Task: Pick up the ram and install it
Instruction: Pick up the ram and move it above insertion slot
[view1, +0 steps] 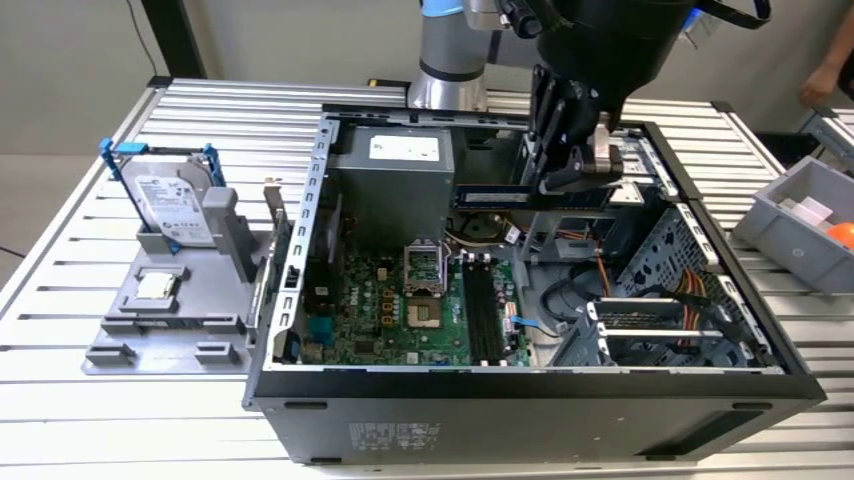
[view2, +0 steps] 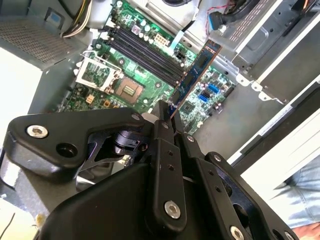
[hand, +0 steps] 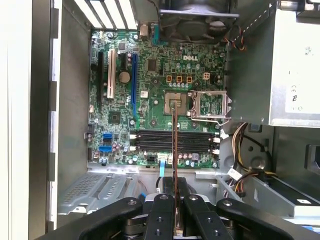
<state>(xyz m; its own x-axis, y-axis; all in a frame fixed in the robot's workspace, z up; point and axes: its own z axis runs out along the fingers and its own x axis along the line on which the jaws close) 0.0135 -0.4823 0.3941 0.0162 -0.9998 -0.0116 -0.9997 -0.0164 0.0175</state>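
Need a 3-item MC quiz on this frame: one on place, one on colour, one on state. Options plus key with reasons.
1. Where is the ram?
A. seated in a slot
B. in the gripper, above the open case
C. on the table outside the case

2. What colour is the carrier frame around the hard drive?
A. blue
B. red
C. yellow

3. What state are the memory slots on the motherboard in?
A. all filled
B. one filled
C. all empty

Key:
1 B: the exterior view shows the stick clamped in the gripper over the case.
2 A: blue rails flank the drive.
3 C: the first wrist view shows the black slots bare.
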